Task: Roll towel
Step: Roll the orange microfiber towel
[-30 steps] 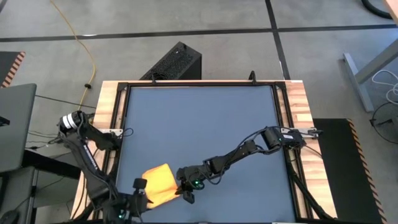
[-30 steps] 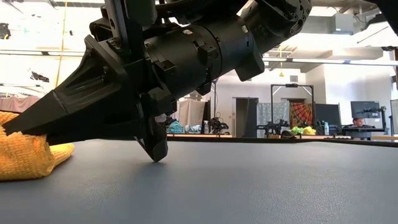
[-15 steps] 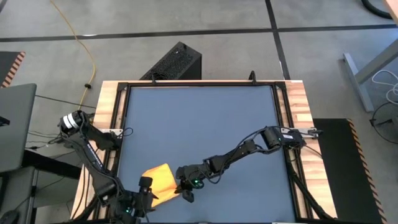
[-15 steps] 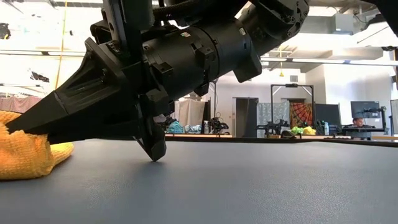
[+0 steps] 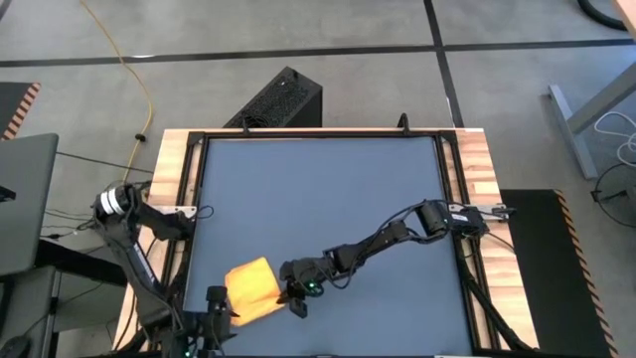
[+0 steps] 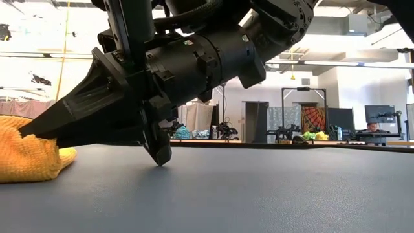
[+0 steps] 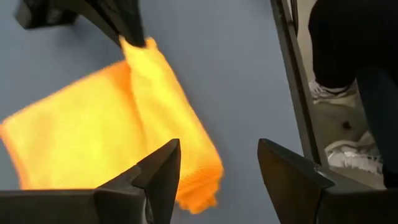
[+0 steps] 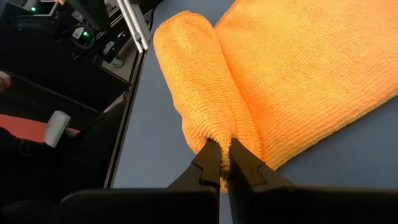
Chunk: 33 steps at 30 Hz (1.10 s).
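Note:
The yellow-orange towel [image 5: 250,287] lies on the dark mat near the table's near left corner. One edge is rolled into a thick roll [image 8: 199,81] beside its flat part [image 8: 311,68]. My right gripper [image 5: 289,292] is at the towel's right side, shut on the roll's end. It also shows in the low view [image 6: 29,128] and the left wrist view [image 7: 127,28]. My left gripper [image 5: 219,312] is open and empty, just on the near side of the towel, its fingers [image 7: 158,171] above the towel's near edge. My right gripper pinches the right-hand end of the towel's roll [image 8: 219,140] between its two fingers, several layers thick. The fingers come nearly level from the table's right and lie along the roll. The roll and the flat part rest on the mat.
A wooden frame [image 5: 177,199] with black rails borders the mat; the near rail shows in the left wrist view [image 7: 292,81]. A person's legs and shoes [image 7: 339,93] stand beyond that rail. A black box [image 5: 278,99] sits on the floor past the far edge. The mat stretches bare to the right [image 5: 397,189].
My left gripper has opened wider at the towel's near edge. My right gripper has barely moved with the roll's end, and the towel has much the same shape as before.

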{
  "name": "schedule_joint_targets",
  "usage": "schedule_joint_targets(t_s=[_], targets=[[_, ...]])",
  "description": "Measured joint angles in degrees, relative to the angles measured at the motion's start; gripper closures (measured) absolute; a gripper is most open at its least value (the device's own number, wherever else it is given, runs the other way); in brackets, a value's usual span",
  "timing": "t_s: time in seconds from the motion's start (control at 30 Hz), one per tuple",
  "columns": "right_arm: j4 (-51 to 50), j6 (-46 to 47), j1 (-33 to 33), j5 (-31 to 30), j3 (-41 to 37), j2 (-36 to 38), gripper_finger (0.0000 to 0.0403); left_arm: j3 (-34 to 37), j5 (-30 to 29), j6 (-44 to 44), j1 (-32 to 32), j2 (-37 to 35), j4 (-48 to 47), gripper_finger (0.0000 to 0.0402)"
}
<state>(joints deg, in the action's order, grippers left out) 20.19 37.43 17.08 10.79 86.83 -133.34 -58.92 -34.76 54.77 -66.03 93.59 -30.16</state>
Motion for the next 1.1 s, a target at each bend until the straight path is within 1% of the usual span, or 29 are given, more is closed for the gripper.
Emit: schedule_joint_targets(t_s=[0.23, 0.33, 0.43, 0.53, 0.63, 0.83, 0.9, 0.97, 1.1], targets=[[0.0, 0.0, -0.1, 0.0, 0.0, 0.0, 0.0377, 0.0, -1.0, 0.4, -0.5, 7.3, -1.1, 0.0198], [0.0, 0.0, -0.1, 0.7, 0.0, 0.0, 0.0377, 0.0, -3.8, 0.5, -0.1, 8.5, -2.7, 0.0198], [0.0, 0.0, -0.1, 1.1, 0.0, 0.0, 0.0377, -0.2, -6.6, -1.3, -0.1, 8.5, -2.9, 0.0198], [0.0, 0.0, -0.1, 1.1, 0.0, 0.0, 0.0377, -0.4, -5.8, -1.0, -0.1, 8.5, -4.2, 0.0198], [0.0, 0.0, -0.2, 1.2, 0.0, 0.0, 0.0377, -0.3, -4.1, 1.2, -0.1, 8.7, -4.8, 0.0198], [-0.1, 0.1, -0.3, 1.8, 0.0, 0.0, 0.0376, -0.2, -2.6, 4.4, 0.6, 8.7, -5.0, 0.02], [-0.1, 0.0, -0.3, 1.8, 0.0, 0.0, 0.0376, -0.2, -0.7, 5.4, 0.9, 8.7, -4.2, 0.0208], [-0.1, 0.0, -0.3, 1.8, 0.0, 0.0, 0.0376, -0.2, 1.1, 5.9, 1.2, 8.7, -2.7, 0.0227], [-0.1, 0.1, -0.3, 1.8, 0.0, 0.0, 0.0376, -0.2, 2.4, 6.0, 1.6, 8.7, -0.6, 0.0286]])
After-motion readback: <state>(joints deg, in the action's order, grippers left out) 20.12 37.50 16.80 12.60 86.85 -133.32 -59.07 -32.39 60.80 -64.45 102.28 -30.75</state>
